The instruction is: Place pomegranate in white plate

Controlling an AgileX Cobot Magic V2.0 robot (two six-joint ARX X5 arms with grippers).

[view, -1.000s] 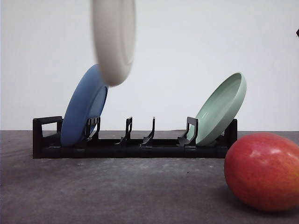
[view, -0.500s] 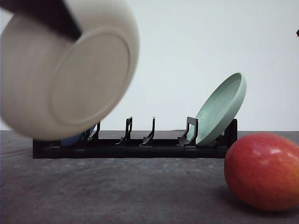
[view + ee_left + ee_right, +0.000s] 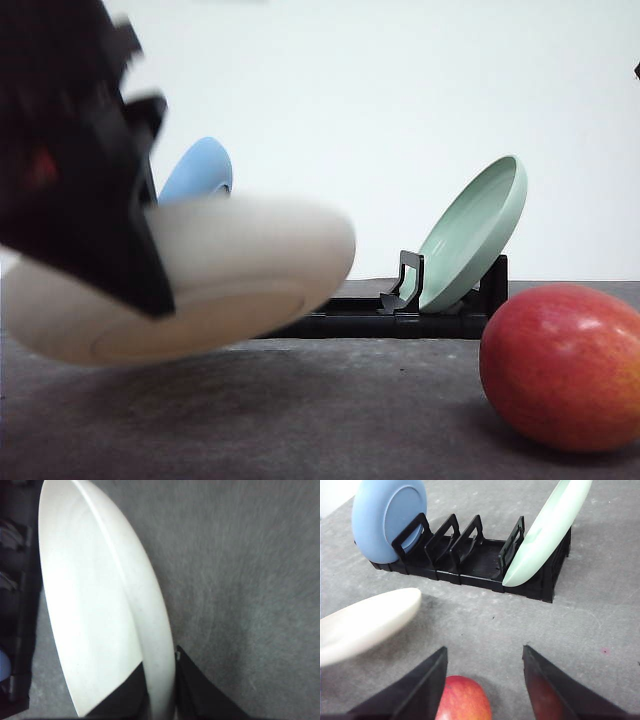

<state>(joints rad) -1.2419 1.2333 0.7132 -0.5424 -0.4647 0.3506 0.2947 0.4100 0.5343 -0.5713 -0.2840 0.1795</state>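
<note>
Your left gripper (image 3: 161, 700) was clamped on the rim of the white plate (image 3: 230, 275), one finger on each face, holding it tilted and low over the grey table (image 3: 330, 410), in front of the black dish rack (image 3: 470, 560). The plate looked tilted, and the blur in the front view made it hard to judge whether its underside was touching the table yet. The pomegranate (image 3: 562, 366) sat on the table well off to the right of the plate, with your right gripper (image 3: 482, 680) hovering above it, fingers spread wide and holding nothing. The risks I saw: letting go of the plate while it was tilted could make it rock or skid toward the rack, where the blue plate (image 3: 387, 517) and pale green plate (image 3: 547, 530) leaned. The round, glossy fruit could roll away if your right fingers closed off-centre.
</note>
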